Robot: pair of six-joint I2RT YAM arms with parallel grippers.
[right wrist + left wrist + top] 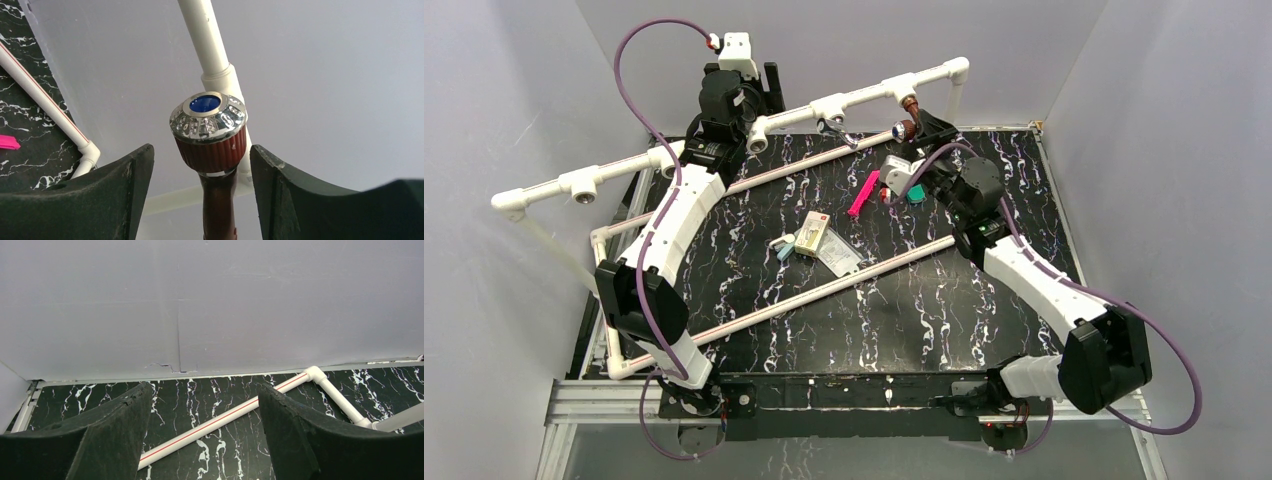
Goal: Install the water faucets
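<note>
Black marbled table (904, 330), grey walls (1124, 60). White pipe frame (864, 97) along the far side. Left fingers (100, 440) apart, empty, near the back wall. Right fingers (115, 200) apart, straddling the reddish-brown faucet (212, 135) knob, 1 gap each side, no contact; it sits at the rail's right-end tee. Silver faucet (836, 128) hangs from a mid-rail tee.
</note>
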